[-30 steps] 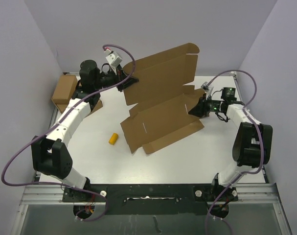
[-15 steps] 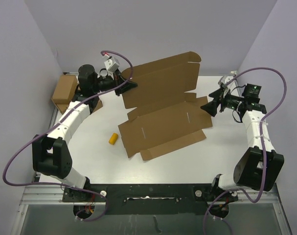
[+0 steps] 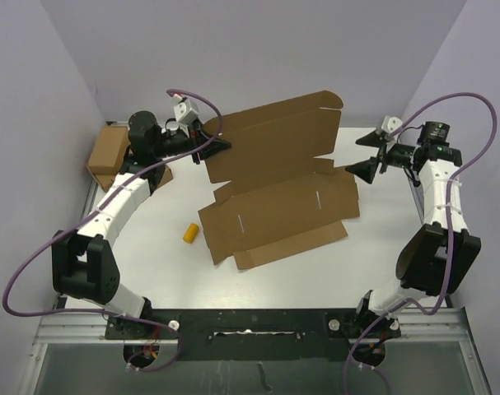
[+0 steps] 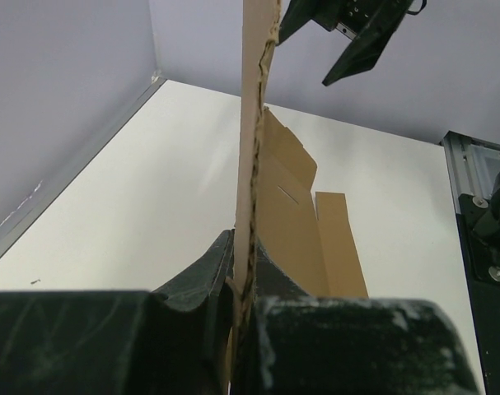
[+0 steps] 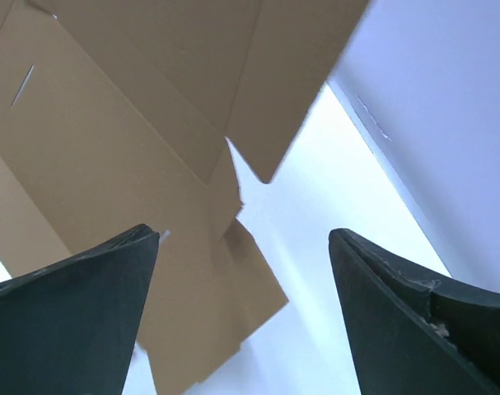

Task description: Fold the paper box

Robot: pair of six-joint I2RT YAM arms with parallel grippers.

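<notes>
The box (image 3: 274,206) is found mid-table, opened out as a die-cut sheet; the near half is laid flat on the table (image 3: 332,271), while the far half is tilted up off it toward the back wall. The left arm (image 3: 118,202) is stretched from its base up the left side, then bent in toward the middle at the back; the left gripper (image 3: 217,146) is clamped on the far-left edge of the raised panel. In the wrist view the cardboard edge is seen pinched between the two fingers (image 4: 196,284), running straight up. The right arm (image 3: 441,206) is raised off its base along the right side and elbowed over, so the wrist is pointed left at the sheet; the right gripper (image 3: 366,162) is held near the box's right edge, apart from it. Its jaws are spread wide with nothing gripped; only cardboard, table and wall are seen past them in the wrist view. A yellow cylinder (image 3: 190,233) is laid on the table near the sheet's left side, not touching; a small box (image 3: 109,152) is parked at the far left, beside the left arm.
</notes>
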